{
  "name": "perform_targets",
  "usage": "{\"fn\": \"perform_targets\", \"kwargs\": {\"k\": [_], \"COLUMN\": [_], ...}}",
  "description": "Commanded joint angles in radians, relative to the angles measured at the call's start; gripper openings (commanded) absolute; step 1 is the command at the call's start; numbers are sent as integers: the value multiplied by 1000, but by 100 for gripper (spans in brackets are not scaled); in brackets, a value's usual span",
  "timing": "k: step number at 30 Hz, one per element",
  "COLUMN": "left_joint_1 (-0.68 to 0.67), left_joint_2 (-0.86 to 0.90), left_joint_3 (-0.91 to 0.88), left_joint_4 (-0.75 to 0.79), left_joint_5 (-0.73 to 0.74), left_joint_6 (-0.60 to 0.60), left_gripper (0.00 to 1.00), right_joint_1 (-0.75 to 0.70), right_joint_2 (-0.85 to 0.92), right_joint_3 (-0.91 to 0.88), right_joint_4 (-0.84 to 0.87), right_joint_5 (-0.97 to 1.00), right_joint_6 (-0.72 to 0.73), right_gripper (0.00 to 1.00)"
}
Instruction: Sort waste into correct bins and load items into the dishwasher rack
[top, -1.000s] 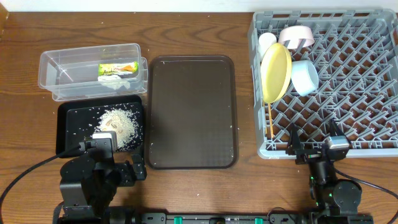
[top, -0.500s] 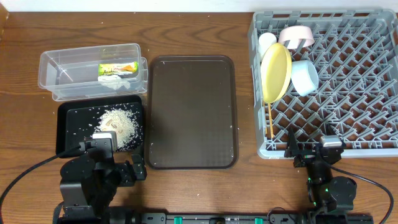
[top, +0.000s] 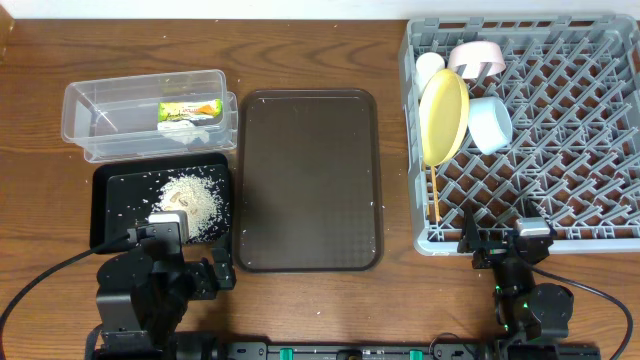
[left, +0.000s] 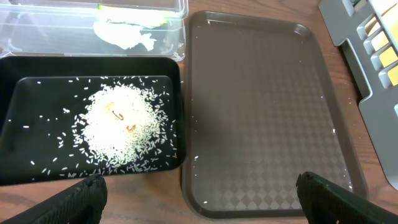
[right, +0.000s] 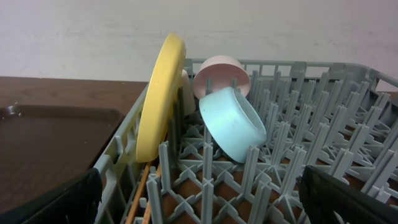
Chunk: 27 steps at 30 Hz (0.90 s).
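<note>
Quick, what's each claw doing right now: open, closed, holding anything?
The left claw is open, holding nothing.
The right claw is open, holding nothing.

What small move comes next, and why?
Probably just park both arms: the green-yellow snack wrapper sits in the clear plastic tub, white rice in the shallow black tray, and the round yellow plate, light blue bowl and wooden chopsticks sit in the grey plastic rack.

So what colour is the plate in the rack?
The plate is yellow, seen best in the right wrist view.
</note>
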Motion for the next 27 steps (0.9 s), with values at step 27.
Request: {"fn": "perform_targets", "kwargs": {"k": [27], "left_joint_1": [4], "left_joint_2": [-299], "left_joint_3": [-376], "left_joint_4": [356], "left_joint_5": [-31], "left_joint_6": [1], "left_gripper": [100], "right_joint_1": [-6], "right_joint_2": [-6], "right_joint_3": [-2], "right_joint_4": [-5], "right_joint_5": [7], "right_joint_6": [-15], "right_gripper": [99]}}
